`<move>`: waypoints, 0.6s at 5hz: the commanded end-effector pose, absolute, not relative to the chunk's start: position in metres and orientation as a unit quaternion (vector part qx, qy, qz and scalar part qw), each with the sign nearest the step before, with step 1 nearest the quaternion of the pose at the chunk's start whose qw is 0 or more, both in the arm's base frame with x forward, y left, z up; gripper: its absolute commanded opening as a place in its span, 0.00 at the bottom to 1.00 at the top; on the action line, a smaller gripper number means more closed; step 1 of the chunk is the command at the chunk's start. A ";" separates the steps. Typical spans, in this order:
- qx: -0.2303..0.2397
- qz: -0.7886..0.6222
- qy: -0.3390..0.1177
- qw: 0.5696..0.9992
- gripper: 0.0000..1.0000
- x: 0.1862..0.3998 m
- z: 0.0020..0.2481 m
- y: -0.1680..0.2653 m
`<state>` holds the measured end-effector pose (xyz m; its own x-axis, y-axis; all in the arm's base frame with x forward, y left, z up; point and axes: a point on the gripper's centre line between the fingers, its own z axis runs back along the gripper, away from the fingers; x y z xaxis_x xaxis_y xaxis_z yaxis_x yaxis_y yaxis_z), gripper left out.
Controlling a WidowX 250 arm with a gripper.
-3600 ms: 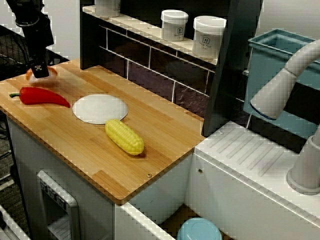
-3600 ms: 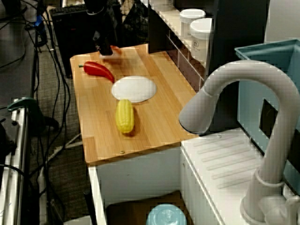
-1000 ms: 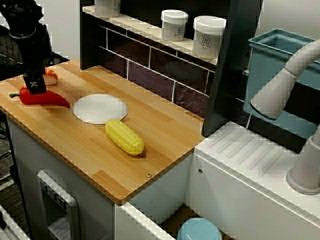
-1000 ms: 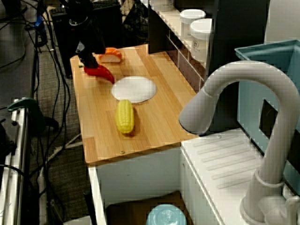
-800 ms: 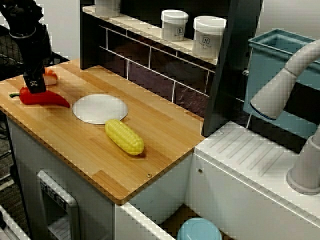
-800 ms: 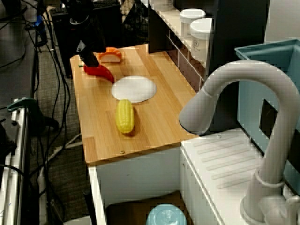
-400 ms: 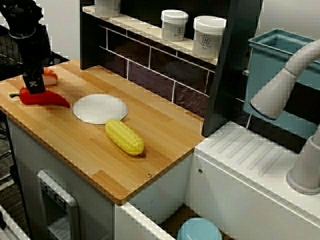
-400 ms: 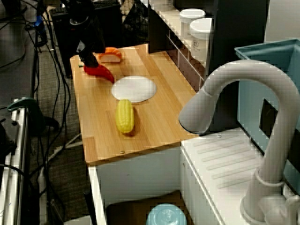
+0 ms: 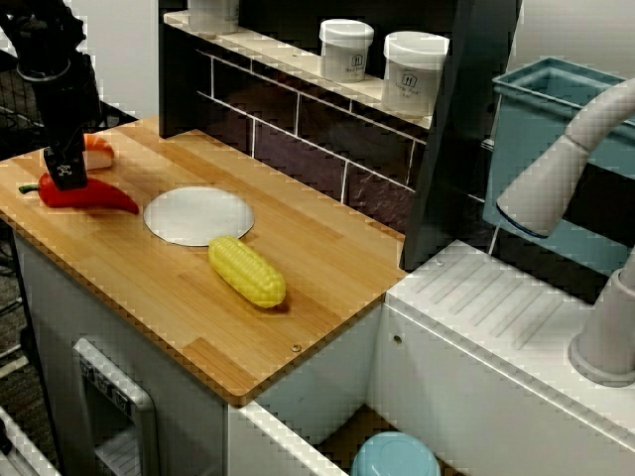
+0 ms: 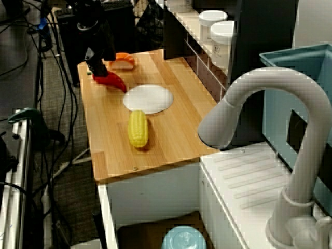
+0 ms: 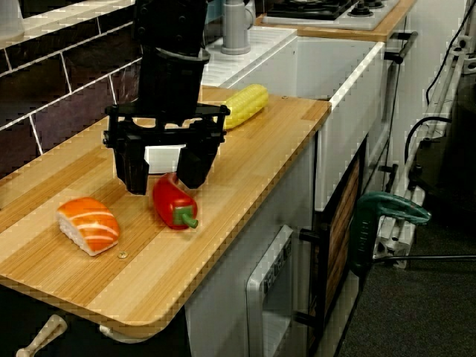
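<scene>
Red pepper (image 11: pixel 172 201) lies on the wooden counter (image 11: pixel 245 160), its rounded end between the fingers (image 11: pixel 134 175) and its green stem pointing out past their tips. From the counter's end, we see the gripper (image 11: pixel 164 178) spread wide, straddling the pepper without clamping it. Salmon sushi (image 11: pixel 88 224) sits just outside one finger. White plate (image 9: pixel 198 215) lies behind the fingers, corn cob (image 9: pixel 246 271) well beyond.

Wooden counter (image 9: pixel 327 258) bears pepper (image 9: pixel 84 194), sushi (image 11: pixel 88 224), plate (image 9: pixel 196 215), corn (image 9: pixel 246 271).
</scene>
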<state>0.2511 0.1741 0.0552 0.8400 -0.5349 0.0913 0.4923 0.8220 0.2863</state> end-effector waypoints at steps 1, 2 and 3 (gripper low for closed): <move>0.140 -0.261 -0.084 0.951 1.00 0.246 0.050 0.177; 0.142 -0.259 -0.077 0.952 1.00 0.249 0.044 0.178; 0.144 -0.257 -0.077 0.953 1.00 0.252 0.044 0.178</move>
